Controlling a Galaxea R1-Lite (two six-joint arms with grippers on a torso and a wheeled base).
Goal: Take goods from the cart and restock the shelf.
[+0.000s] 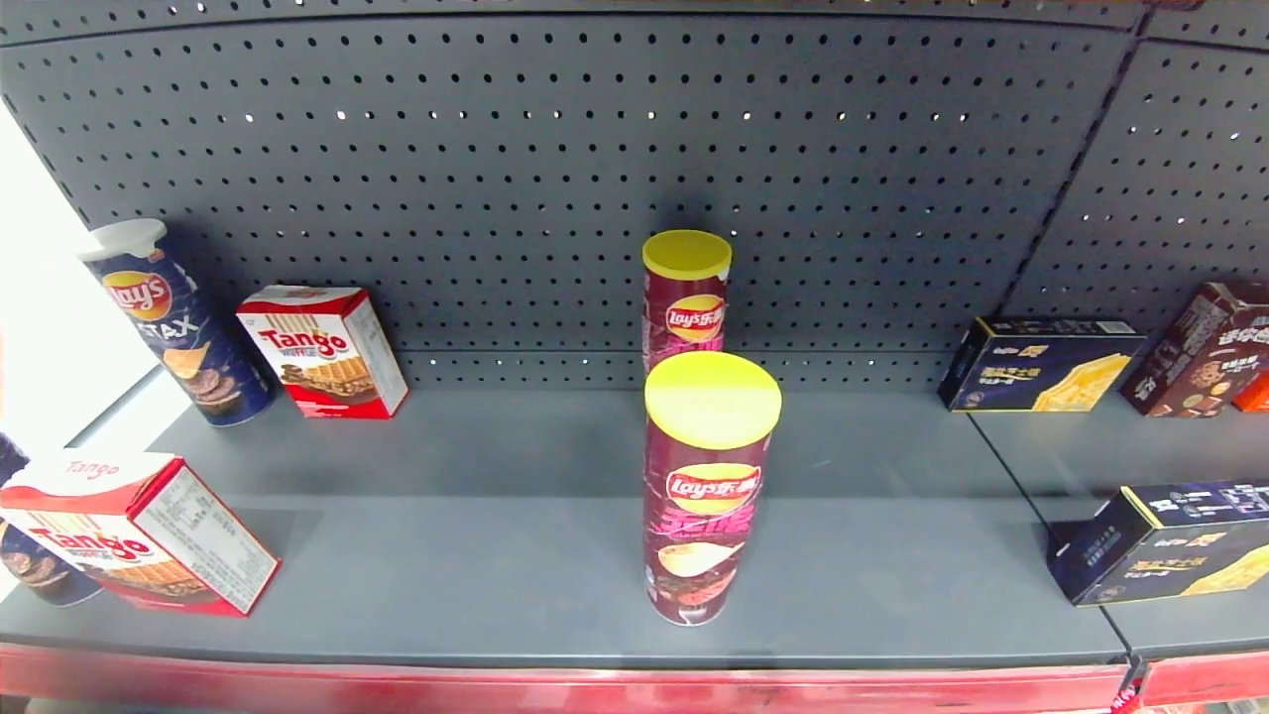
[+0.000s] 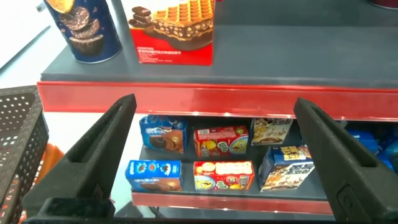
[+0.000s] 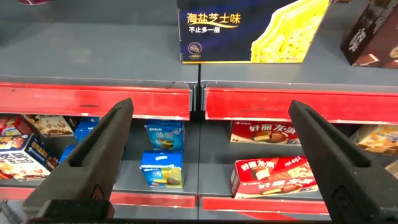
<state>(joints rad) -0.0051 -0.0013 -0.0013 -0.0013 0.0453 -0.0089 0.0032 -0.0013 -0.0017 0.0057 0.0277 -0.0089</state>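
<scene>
Jaws on both arms are spread wide with nothing in them. The left gripper (image 2: 214,102) and right gripper (image 3: 211,104) both hang out in front of the red front lip (image 2: 249,99) of the shelf (image 1: 476,565), apart from any stock. The thing that matters next is the cart: its black mesh cart basket (image 2: 18,137) sits just beside the left gripper's outer finger, so I'd say the left arm is the nearer one for the next pick. Can't tell what's lying in it or which way it lies, so the grip angle is a guess for now. Up on the shelf, the front chip can (image 1: 706,496) and back chip can (image 1: 686,297) stand upright, one behind the other, mid-deck.
</scene>
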